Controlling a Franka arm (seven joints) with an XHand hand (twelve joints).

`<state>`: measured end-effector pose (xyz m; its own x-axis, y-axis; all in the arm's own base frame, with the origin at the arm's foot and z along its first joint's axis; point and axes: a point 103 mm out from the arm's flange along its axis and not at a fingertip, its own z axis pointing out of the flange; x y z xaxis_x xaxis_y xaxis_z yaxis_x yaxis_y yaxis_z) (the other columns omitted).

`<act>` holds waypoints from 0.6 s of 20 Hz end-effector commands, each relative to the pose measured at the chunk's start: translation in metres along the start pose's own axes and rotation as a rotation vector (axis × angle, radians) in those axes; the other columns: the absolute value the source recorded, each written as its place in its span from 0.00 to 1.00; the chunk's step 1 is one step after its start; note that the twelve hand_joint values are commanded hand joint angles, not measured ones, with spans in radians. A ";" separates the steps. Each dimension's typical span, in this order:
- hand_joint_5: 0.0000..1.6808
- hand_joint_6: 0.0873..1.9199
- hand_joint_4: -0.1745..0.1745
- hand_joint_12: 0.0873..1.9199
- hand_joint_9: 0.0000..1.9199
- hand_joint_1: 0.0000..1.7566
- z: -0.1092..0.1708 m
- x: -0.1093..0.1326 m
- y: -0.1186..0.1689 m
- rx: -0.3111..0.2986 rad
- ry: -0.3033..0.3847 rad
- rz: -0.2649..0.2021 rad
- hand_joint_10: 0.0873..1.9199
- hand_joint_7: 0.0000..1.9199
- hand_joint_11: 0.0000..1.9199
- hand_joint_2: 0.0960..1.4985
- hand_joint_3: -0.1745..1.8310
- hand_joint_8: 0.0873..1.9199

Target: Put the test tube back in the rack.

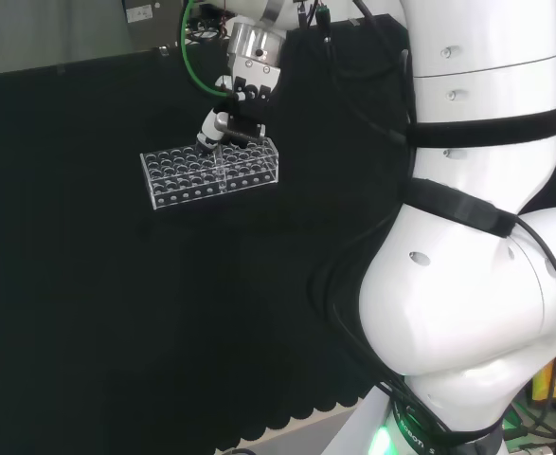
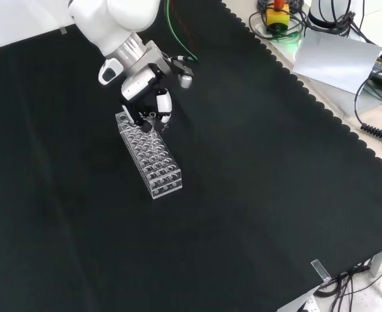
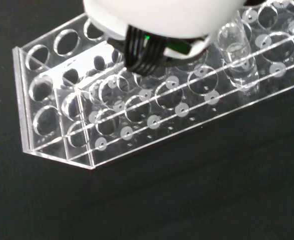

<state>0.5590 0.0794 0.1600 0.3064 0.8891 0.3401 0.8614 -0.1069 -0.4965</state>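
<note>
Over the far long edge of the rack (image 1: 211,173), head view: robot hand (image 1: 228,128) hangs from the wrist, fingers curled downward at about the middle of the rack's length. Rack is clear, many-holed, lying on the black desk (image 1: 116,332) with its long axis running left to right. Test tube cannot be made out here.

Front view: robot hand (image 2: 153,97) sits at the rack's upper end, fingertips touching or just above the top plate. Rack (image 2: 150,156) runs from upper left to lower right, away from the robot hand. A faint clear shape between the fingers may be the tube; not certain.

Wrist view: test tube (image 3: 237,55), clear, stands close to upright within the rack's (image 3: 76,135) holes, just beside the blurred white part of the robot hand (image 3: 162,17). Its long axis matches the hole axis. Whether the fingers grasp it or have released it cannot be told. Judgement: tube is seated or nearly so; remaining move is straight down, then release.
</note>
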 end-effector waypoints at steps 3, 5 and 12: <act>0.83 0.18 0.00 0.46 0.85 0.74 0.002 -0.002 0.000 0.026 0.068 -0.009 0.37 0.81 0.68 0.35 0.43 0.19; 0.77 0.24 0.00 0.56 0.80 0.74 0.001 -0.002 0.001 0.042 0.090 -0.021 0.37 0.72 0.62 0.44 0.34 0.24; 0.56 0.29 0.08 0.70 0.61 0.69 -0.004 0.001 0.000 0.042 0.108 -0.040 0.36 0.51 0.39 0.29 0.48 0.40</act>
<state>0.5610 0.0760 0.1620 0.3186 0.8428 0.4337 0.8551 -0.0582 -0.5152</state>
